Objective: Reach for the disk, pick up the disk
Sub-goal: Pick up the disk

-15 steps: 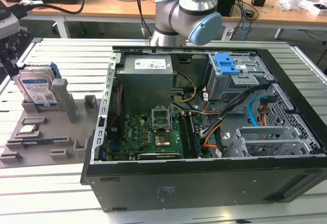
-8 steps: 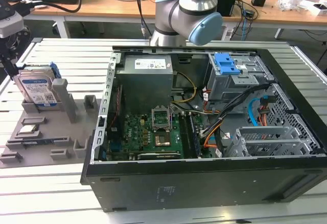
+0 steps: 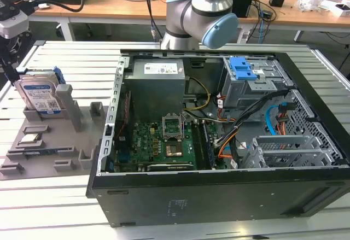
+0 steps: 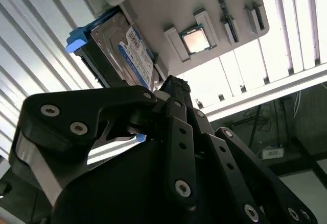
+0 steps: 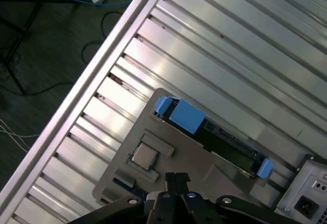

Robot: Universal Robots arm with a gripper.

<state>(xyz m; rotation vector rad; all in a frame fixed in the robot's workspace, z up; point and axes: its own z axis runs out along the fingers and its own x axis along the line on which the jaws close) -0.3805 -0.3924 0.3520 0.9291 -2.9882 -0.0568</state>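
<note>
End effector (image 5: 177, 179) hangs near one upright disk (image 3: 37, 95) and one processor chip (image 5: 144, 155).

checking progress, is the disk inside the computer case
No, the disk stands on edge in the grey holder, outside the case, on the exterior view's left.

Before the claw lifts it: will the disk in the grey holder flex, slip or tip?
Probably rigid and heavy for its size: the disk looks metal-cased. It stands on edge in the grey holder, so a sideways push might tilt it. Its smooth faces could slip.
</note>
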